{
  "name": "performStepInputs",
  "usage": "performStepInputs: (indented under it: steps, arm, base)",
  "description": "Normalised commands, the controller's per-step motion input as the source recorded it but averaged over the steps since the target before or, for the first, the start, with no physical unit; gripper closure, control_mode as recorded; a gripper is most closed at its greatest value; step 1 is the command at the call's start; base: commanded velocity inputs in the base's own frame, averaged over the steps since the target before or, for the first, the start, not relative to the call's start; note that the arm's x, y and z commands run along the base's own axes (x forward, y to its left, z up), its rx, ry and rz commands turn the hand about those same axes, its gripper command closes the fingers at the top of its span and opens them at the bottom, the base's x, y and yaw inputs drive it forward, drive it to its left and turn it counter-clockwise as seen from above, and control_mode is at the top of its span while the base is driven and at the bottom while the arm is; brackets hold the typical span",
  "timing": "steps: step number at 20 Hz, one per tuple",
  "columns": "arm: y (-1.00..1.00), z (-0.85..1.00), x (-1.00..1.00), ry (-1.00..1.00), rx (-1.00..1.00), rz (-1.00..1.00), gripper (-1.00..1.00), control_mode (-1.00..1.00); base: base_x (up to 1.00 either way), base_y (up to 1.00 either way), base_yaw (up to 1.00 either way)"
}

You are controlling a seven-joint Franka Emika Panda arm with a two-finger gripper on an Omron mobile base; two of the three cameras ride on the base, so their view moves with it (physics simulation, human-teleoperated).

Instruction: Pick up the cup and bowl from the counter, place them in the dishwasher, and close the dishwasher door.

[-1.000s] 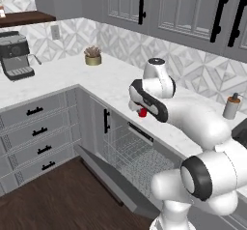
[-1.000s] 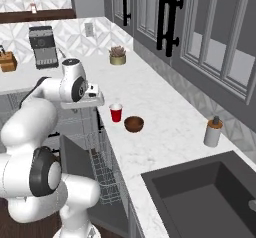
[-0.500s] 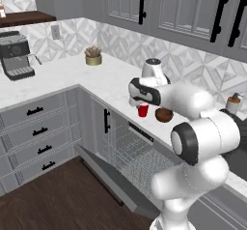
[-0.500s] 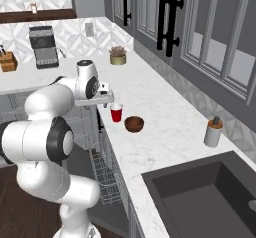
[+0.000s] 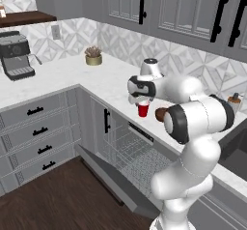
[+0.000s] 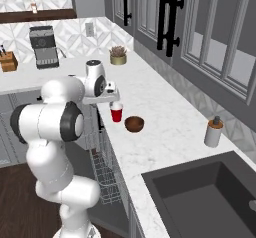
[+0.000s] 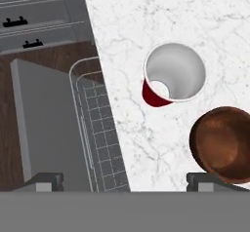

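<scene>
Hand (image 7: 124,180) spread wide above red cup (image 7: 172,75), brown bowl (image 7: 222,144) beside, no readable labels

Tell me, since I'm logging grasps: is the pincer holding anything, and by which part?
Nothing is held. The pincer is open above the counter; the cup and bowl stand free.

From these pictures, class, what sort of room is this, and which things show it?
A home kitchen, rendered: an open dishwasher under a marble-look counter, an espresso machine, and a dark sink.
</scene>
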Motion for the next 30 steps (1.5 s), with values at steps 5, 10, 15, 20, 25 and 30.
performStepInputs:
  steps: [5, 10, 15, 20, 25, 30]
  arm:
    - [-0.04, -0.23, 0.53, 0.00, 0.00, 0.00, -1.00, -1.00]
    - [0.00, -0.30, 0.61, 0.00, 0.00, 0.00, -1.00, -1.00]
    - [-0.01, -0.32, 0.59, 0.00, 0.00, 0.00, -1.00, -1.00]
    - [0.00, -0.28, 0.45, 0.01, 0.00, 0.00, -1.00, -1.00]
    - [0.00, -0.26, 0.34, 0.02, 0.00, 0.00, -1.00, -1.00]
    - [0.00, -0.21, 0.00, 0.05, 0.00, 0.00, -1.00, -1.00]
  base:
    - [0.00, 0.00, 0.00]
    - [0.00, 0.00, 0.00]
    - [0.00, 0.00, 0.00]
    - [0.00, 0.00, 0.00]
    - [0.00, 0.00, 0.00]
    - [0.00, 0.00, 0.00]
